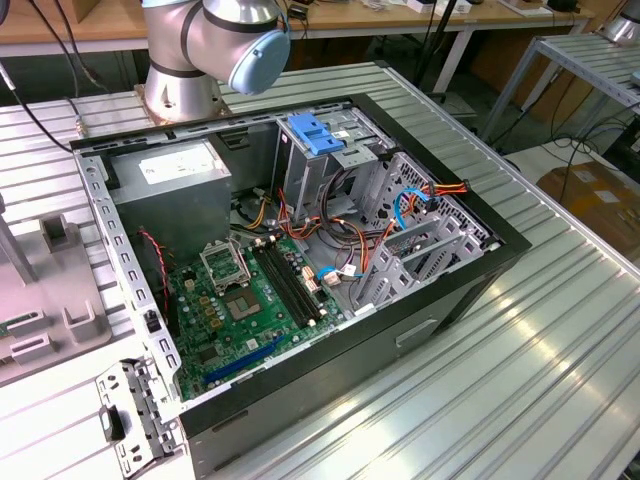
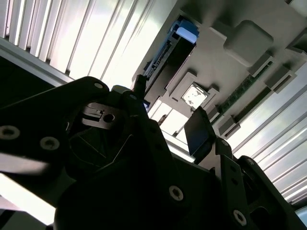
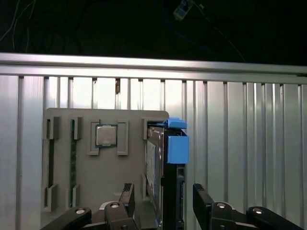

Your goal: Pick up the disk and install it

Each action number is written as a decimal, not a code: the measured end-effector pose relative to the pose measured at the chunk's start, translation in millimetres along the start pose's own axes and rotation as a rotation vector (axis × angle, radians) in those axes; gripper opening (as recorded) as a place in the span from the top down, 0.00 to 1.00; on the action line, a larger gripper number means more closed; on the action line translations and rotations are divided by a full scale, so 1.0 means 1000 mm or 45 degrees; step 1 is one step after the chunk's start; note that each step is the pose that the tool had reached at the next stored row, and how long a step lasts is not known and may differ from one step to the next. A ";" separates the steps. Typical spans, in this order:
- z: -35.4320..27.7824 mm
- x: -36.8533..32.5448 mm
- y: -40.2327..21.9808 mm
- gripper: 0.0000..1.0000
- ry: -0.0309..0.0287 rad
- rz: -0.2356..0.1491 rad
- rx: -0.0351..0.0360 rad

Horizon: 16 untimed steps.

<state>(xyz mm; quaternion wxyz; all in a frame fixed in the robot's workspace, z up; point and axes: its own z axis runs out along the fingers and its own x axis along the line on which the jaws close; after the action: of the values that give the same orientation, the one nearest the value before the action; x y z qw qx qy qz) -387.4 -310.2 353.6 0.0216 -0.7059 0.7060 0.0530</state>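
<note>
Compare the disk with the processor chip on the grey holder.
The disk stands on edge in its slot; the processor chip lies flat in its recess. The disk carries blue plastic; the processor chip is bare silver. The disk is longer than the processor chip. Both sit on the grey holder.

Shiny metal table, matt grey plastic tray; disk with smooth blue plastic rail

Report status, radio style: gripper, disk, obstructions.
Gripper open, above disk, not touching. Disk upright on edge in grey holder. Nothing between fingers and disk.
</note>
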 end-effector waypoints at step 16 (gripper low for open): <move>0.0035 -0.0061 -0.0001 0.40 -0.0039 0.000 0.0000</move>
<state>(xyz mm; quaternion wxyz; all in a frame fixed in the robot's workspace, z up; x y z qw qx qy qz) -387.4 -303.7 350.8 0.0227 -0.7059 0.7059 0.0540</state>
